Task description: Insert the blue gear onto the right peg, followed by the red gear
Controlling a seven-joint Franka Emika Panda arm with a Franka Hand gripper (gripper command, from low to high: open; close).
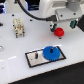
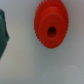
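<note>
Going left to right in the exterior view: the grey plate (image 1: 44,56) carries the blue gear (image 1: 51,52), apparently already seated over the right peg. Further right, the red gear (image 1: 59,33) lies flat on the table, directly beneath my gripper (image 1: 61,25). The pincer stands wide open. I can read no writing.

The red gear (image 2: 50,26) looks like moulded plastic — matt, with a toothed rim and a smooth raised hub. The blue gear (image 1: 52,52) has the same plastic look, flat and evenly coloured. It lies on a grey plate (image 1: 35,58) with a black border, dull in finish. The white table (image 1: 15,62) is smooth with a faint sheen — soft reflections show near its edges.
</note>
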